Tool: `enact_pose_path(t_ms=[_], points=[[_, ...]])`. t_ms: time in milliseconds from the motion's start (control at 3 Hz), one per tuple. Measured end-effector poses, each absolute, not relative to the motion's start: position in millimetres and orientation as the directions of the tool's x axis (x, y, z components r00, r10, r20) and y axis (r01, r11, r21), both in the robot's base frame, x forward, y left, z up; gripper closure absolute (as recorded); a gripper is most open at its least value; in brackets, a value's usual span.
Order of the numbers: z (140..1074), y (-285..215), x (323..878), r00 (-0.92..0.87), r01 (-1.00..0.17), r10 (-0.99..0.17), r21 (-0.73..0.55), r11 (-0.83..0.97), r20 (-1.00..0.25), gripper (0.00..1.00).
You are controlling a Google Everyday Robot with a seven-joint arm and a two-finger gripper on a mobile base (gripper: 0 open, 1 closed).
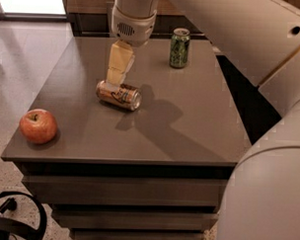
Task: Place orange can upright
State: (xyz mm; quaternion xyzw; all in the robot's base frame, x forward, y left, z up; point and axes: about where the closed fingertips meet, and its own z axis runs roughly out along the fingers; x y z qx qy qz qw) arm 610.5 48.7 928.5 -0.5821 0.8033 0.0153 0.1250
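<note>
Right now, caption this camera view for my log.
Tool at the sideways orange can on a grey table; green can upright behind, apple front-left.
</note>
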Motion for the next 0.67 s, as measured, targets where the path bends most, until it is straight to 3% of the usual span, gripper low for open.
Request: enact_pose_path(t_ms=[667], points=[[900, 89, 633, -0.276, -0.956, -0.95, -0.064, 0.288, -0.146, 0.0]])
